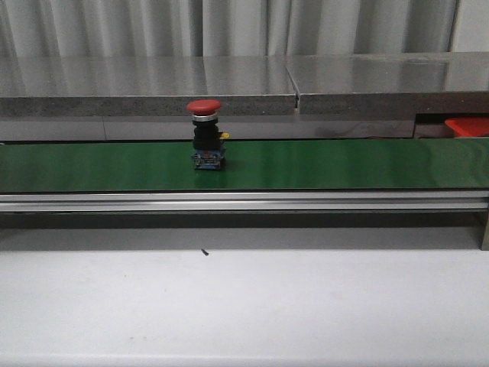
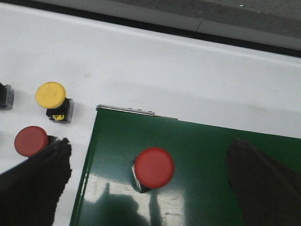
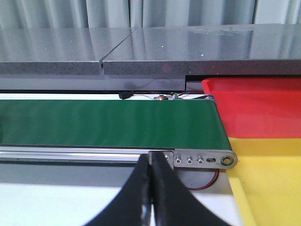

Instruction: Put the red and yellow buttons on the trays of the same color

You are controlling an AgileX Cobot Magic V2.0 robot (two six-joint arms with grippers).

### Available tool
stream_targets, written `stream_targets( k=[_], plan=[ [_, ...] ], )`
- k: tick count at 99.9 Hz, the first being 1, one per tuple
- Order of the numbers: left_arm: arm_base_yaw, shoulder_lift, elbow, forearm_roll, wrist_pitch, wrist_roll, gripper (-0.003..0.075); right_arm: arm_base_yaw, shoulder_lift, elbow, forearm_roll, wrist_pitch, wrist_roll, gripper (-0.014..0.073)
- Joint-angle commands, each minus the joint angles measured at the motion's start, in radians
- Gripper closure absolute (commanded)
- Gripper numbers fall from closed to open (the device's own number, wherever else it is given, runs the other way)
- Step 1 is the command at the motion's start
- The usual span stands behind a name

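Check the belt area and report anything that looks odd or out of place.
Nothing looks wrong. Two red buttons stand upright on the green belt. A small dark speck lies on the white table in front; what it is cannot be told. The red tray and yellow tray hold no buttons where visible.

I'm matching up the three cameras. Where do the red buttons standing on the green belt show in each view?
Front view: one red button stands upright on the green belt, left of centre.
Left wrist view: another red button, seen from above, near the belt's end, between the open fingers.
Right wrist view: not in it.
Shared landmark: the green belt.
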Motion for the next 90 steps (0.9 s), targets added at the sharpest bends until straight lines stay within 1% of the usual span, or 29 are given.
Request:
stream_targets(
  k=[1, 13, 28, 48, 50, 57, 64, 71, 74, 76, 81, 83, 88, 90],
  plan=[
    [-0.047, -0.11, 0.019, -0.027, -0.051, 0.041, 0.0078, -0.004, -0.017, 0.0, -0.01, -0.075, -0.001, 0.0661],
    [-0.11, -0.218, 0.127, -0.025, -0.094, 0.072, 0.0078, -0.004, -0.017, 0.0, -0.01, -0.075, -0.001, 0.0661],
    [-0.17, -0.362, 0.313, -0.023, -0.176, 0.076, 0.0078, -0.004, -0.017, 0.0, -0.01, -0.075, -0.001, 0.0661],
    [-0.184, -0.591, 0.571, -0.023, -0.299, 0.076, 0.0081, -0.004, -0.017, 0.0, -0.01, -0.098, -0.001, 0.0661],
    [-0.184, -0.607, 0.596, -0.023, -0.31, 0.076, 0.0083, -0.004, -0.017, 0.0, -0.01, -0.117, -0.001, 0.0661],
    [-0.184, -0.686, 0.671, -0.026, -0.337, 0.076, 0.0106, -0.004, -0.017, 0.0, -0.01, -0.142, -0.001, 0.0661],
    [-0.184, -0.765, 0.729, -0.026, -0.333, 0.074, 0.0163, -0.004, -0.017, 0.0, -0.01, -0.159, -0.001, 0.0661],
    [-0.184, -0.838, 0.778, -0.026, -0.33, 0.074, 0.026, -0.004, -0.017, -0.002, -0.01, -0.162, -0.001, 0.0661],
    [-0.184, -0.871, 0.798, -0.026, -0.33, 0.074, 0.0323, -0.004, -0.017, -0.003, -0.009, -0.161, -0.001, 0.0661],
    [-0.184, -0.89, 0.806, -0.026, -0.33, 0.074, 0.035, -0.004, -0.017, -0.005, -0.009, -0.158, -0.001, 0.0661],
    [-0.184, -0.927, 0.833, -0.026, -0.33, 0.074, 0.047, -0.004, -0.017, -0.015, 0.008, -0.143, -0.001, 0.0661],
    [-0.184, -0.941, 0.839, -0.026, -0.33, 0.074, 0.0501, -0.004, -0.016, -0.023, 0.014, -0.131, -0.001, 0.0661],
    [-0.184, -0.967, 0.857, -0.026, -0.33, 0.074, 0.0631, -0.004, -0.012, -0.048, 0.041, -0.092, -0.001, 0.0661],
    [-0.184, -0.972, 0.859, -0.026, -0.33, 0.074, 0.0664, -0.004, -0.01, -0.063, 0.046, -0.072, -0.001, 0.0661]
  ],
)
